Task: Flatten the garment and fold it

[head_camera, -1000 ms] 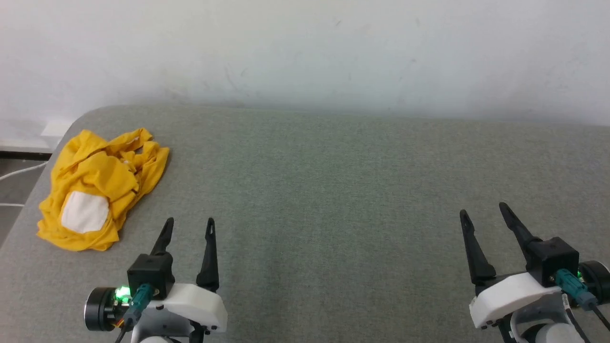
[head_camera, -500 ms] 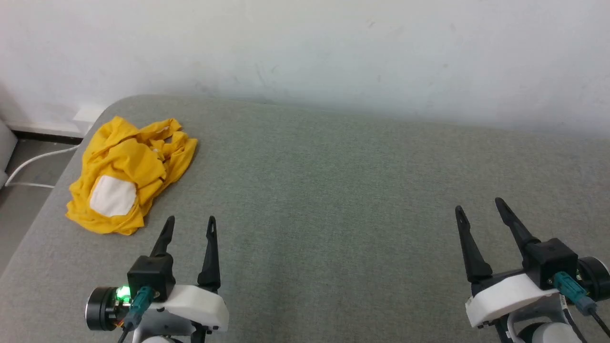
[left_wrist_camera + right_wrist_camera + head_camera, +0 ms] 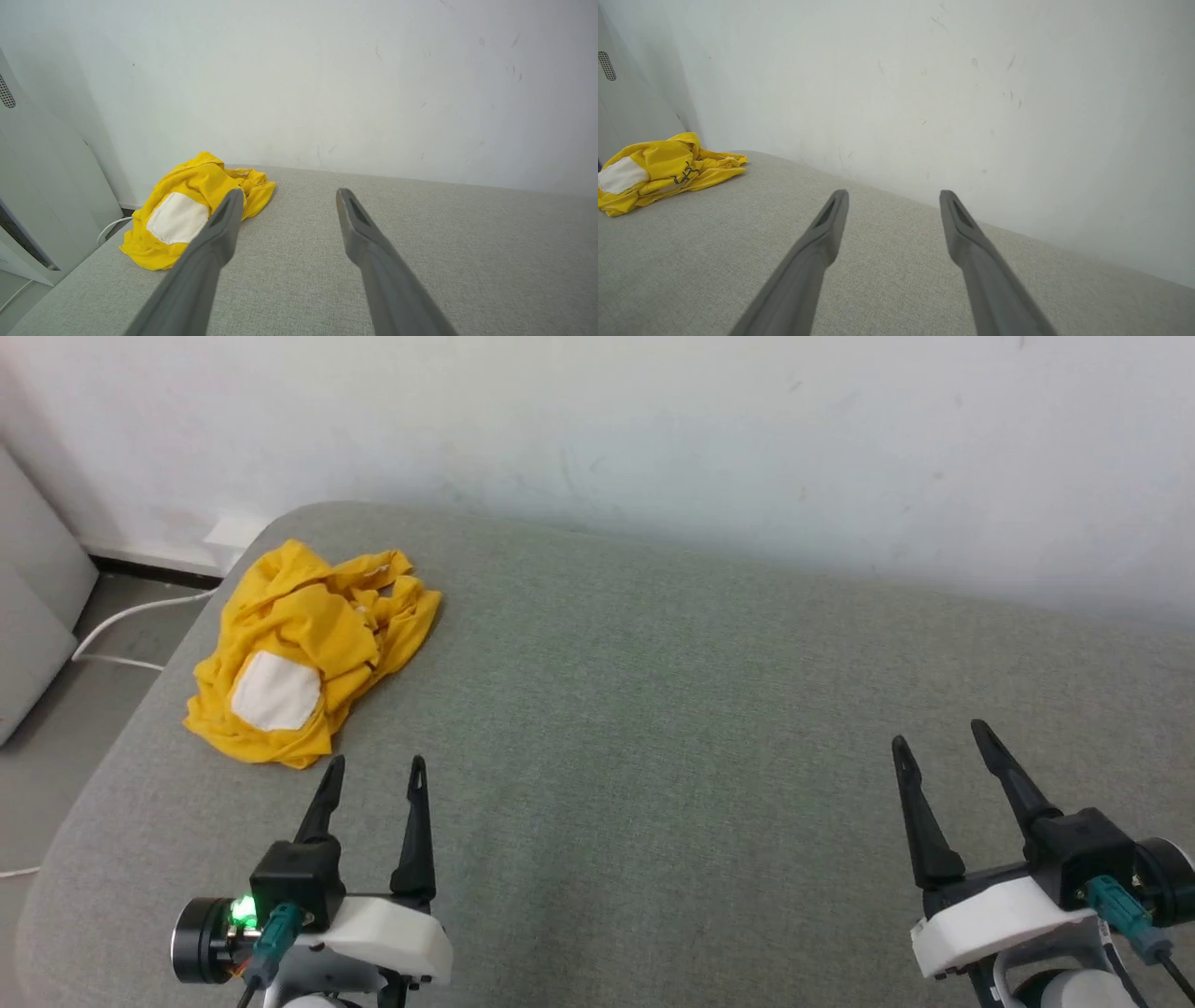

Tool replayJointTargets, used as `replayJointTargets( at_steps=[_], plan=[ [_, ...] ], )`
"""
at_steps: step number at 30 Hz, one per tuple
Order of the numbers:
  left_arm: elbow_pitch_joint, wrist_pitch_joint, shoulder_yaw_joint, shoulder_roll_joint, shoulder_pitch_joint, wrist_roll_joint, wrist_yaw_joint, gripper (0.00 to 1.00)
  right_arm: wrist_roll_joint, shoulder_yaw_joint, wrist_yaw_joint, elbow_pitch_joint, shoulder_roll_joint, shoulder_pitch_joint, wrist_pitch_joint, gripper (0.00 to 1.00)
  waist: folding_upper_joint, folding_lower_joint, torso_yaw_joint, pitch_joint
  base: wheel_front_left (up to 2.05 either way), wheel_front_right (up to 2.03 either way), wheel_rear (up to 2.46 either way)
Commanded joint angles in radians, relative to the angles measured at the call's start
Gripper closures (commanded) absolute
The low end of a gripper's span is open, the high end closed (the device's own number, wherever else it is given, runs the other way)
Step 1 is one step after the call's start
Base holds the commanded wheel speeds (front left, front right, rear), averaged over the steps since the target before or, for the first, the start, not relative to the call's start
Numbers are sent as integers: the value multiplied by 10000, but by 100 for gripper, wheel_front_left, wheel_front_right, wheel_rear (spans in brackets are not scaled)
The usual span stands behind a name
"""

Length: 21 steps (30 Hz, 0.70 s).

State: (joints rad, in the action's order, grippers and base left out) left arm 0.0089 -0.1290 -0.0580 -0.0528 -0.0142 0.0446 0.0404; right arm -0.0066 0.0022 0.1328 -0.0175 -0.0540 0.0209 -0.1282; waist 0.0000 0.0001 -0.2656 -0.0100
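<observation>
A white wall (image 3: pixel 653 420) is backing a grey fabric desk (image 3: pixel 653 709), and the garment (image 3: pixel 308 625) is lying crumpled at the desk's far left corner, a white patch facing up. The left end effector (image 3: pixel 376 762) is hovering just beside the garment and the right end effector (image 3: pixel 938 734) well apart from it, both spread wide and gripping nothing.
</observation>
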Motion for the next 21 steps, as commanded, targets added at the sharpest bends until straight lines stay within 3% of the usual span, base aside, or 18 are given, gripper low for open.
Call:
replayJointTargets(
  at_steps=[1, 21],
  plan=[
    [-30, -127, -31, 14, -72, 59, 80, 0, -8, 26, -11, -22, 20, 47, -135, 0, 0, 0, -149, 1, 0, 0, 0],
    [-17, -523, -206, 18, -109, 189, 209, 0, -151, 195, -14, 141, 26, 111, -532, 0, 0, 0, -905, -38, 0, 0, 0]
  ],
)
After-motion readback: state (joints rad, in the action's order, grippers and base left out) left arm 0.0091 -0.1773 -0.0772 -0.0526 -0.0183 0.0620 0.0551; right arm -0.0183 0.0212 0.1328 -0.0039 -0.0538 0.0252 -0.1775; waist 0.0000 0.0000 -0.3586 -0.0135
